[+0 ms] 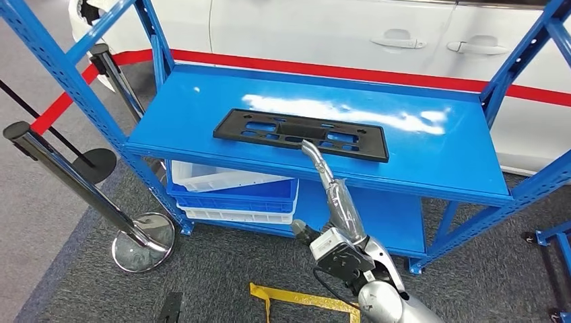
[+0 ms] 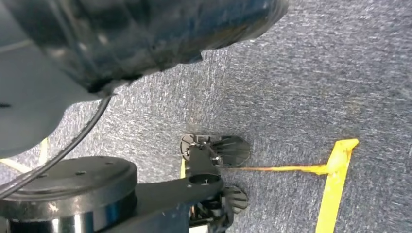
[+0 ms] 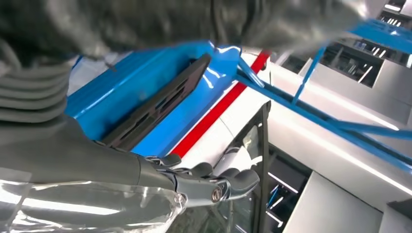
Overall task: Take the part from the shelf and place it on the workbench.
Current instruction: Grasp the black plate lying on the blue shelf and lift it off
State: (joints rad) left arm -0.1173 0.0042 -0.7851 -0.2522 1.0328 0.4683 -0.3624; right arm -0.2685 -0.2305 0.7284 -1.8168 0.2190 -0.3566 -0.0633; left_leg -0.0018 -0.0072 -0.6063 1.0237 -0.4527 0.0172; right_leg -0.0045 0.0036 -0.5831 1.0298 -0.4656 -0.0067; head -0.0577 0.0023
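The part [image 1: 301,133] is a flat black rectangular frame with cut-outs, lying on the top board of the blue shelf [image 1: 431,151]. My right hand [image 1: 314,154] reaches up from below to the part's front edge, with its tip at or just over that edge. In the right wrist view the grey fingers stretch out below, the blurred thumb lies above, and the part [image 3: 155,104] lies flat between them, not gripped. My left hand [image 2: 145,39] is a dark blurred mass hanging over the grey carpet; its fingers cannot be made out.
White and blue bins [image 1: 232,192] stand stacked on the lower shelf at the left. Two black stanchion posts with chrome bases [image 1: 143,243] stand left of the shelf. A white car [image 1: 350,30] is behind it. Yellow tape [image 1: 303,298] marks the carpet near my body.
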